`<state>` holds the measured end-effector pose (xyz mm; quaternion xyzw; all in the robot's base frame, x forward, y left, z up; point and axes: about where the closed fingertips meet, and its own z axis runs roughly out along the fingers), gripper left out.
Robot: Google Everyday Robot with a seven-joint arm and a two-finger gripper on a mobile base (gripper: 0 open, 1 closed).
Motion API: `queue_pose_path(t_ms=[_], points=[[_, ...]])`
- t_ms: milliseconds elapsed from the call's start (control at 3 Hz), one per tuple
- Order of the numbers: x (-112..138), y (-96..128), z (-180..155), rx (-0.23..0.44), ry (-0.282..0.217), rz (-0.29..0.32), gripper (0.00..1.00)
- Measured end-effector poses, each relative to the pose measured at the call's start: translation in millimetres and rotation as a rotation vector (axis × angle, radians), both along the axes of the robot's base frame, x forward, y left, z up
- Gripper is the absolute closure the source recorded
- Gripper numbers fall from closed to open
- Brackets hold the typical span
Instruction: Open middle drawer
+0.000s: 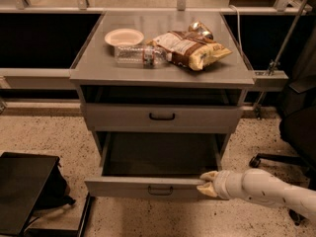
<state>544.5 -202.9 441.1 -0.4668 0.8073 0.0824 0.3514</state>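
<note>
The grey cabinet shows two drawers. The upper one (162, 117) is almost shut and has a small black bar handle. The lower one is the middle drawer (143, 187). It is pulled far out, its inside (160, 157) is dark and bare, and its handle (160, 191) sits at the centre of the front. My gripper (207, 184) is at the right end of that drawer's front, touching its top edge, well to the right of the handle. My white arm (269, 190) reaches in from the lower right. Anything below the open drawer is hidden.
The cabinet top (94, 65) carries a paper bowl (124, 36), a lying plastic bottle (138, 55), a chip bag (192, 48) and a can (200, 28). A black bag (27, 186) lies on the floor at the left. An office chair base (276, 158) stands at the right.
</note>
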Motion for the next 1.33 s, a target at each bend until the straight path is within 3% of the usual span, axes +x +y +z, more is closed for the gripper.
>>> queue_pose_path(t_ms=[1000, 1333], points=[[-33.3, -0.5, -4.2, 0.028, 0.002, -0.004, 1.0], [-33.4, -0.3, -0.4, 0.028, 0.002, -0.004, 1.0]])
